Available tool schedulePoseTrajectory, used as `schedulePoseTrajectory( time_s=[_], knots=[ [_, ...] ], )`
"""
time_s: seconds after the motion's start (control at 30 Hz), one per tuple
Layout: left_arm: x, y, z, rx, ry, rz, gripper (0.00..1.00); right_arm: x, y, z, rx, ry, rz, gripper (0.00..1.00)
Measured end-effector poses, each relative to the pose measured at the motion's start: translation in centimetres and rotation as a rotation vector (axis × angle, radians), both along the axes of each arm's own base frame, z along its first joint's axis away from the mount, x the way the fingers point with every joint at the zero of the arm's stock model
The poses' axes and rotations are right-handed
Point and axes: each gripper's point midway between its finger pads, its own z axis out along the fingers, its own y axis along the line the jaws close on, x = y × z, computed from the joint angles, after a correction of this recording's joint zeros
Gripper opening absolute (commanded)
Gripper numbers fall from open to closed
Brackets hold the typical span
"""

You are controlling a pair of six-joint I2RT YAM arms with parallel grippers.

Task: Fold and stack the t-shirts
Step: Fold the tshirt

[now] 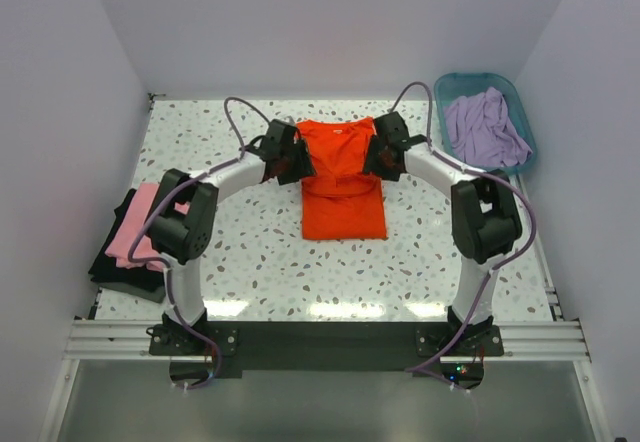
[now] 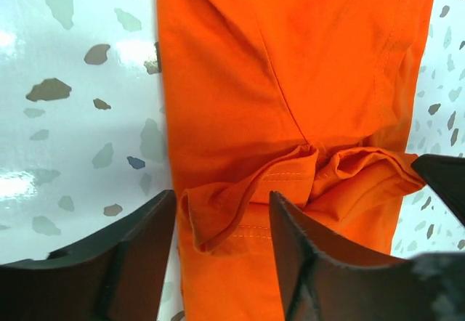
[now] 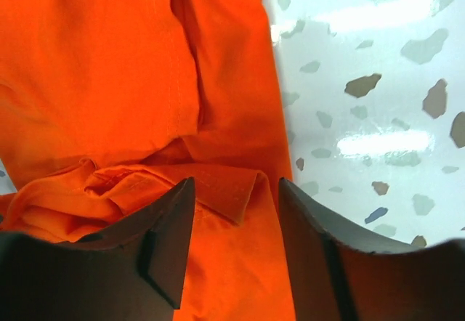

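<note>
Both grippers over the orange t-shirt (image 1: 343, 202), fingers apart
Pink t-shirt (image 1: 135, 224) lies on black t-shirt (image 1: 118, 267) at the table's (image 1: 250, 252) left edge; left gripper (image 2: 221, 205) and right gripper (image 3: 236, 190) each stand spread, not clamped, a crumpled fold between the fingers; lavender t-shirt (image 1: 485, 127) lies in the teal basket (image 1: 523, 122)

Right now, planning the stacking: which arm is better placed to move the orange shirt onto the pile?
Probably left: the pink-and-black pile lies beside the left arm; the right arm is across the orange shirt.
</note>
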Motion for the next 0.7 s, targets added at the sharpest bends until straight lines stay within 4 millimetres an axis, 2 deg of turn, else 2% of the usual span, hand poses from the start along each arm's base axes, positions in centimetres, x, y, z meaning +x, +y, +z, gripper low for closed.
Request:
schedulePoseTrajectory(
  time_s=[0.13, 0.2, 0.3, 0.33, 0.43, 0.47, 0.5, 0.57, 0.63, 0.7],
  knots=[
    [0.5, 0.9, 0.5, 0.001, -0.013, 0.013, 0.63, 0.7, -0.7, 0.7, -0.004, -0.015, -0.007, 0.57],
    [0.9, 1.4, 1.3, 0.001, -0.031, 0.022, 0.58, 0.7, -0.7, 1.1, -0.003, -0.022, -0.003, 0.56],
    [1.1, 1.8, 3.2, -0.008, -0.067, 0.035, 0.43, 0.1, -0.4, 2.1, 0.006, -0.04, 0.017, 0.47],
    [1.0, 1.7, 3.7, -0.009, -0.077, 0.032, 0.4, -0.4, -0.1, 2.5, 0.006, -0.047, 0.031, 0.45],
    [-0.1, 1.3, 4.8, -0.001, -0.099, 0.024, 0.21, -2.6, 1.4, 3.3, 0.009, -0.061, 0.084, 0.33],
    [-0.8, 1.0, 4.7, 0.004, -0.096, 0.016, 0.14, -3.4, 1.9, 3.3, 0.01, -0.062, 0.103, 0.3],
    [-1.6, 0.5, 4.5, 0.007, -0.092, 0.002, 0.12, -4.0, 2.3, 3.1, 0.01, -0.057, 0.117, 0.26],
    [-3.6, -0.3, 3.2, 0.025, -0.061, -0.031, 0.06, -5.2, 3.3, 2.2, 0.004, -0.038, 0.153, 0.24],
    [-5.5, -1.0, 1.5, 0.046, -0.02, -0.064, 0.04, -6.3, 3.7, 1.0, -0.004, -0.005, 0.176, 0.22],
    [-6.8, -1.5, 0.2, 0.065, 0.013, -0.089, 0.03, -6.7, 3.7, 0.3, -0.012, 0.015, 0.179, 0.22]
  ],
)
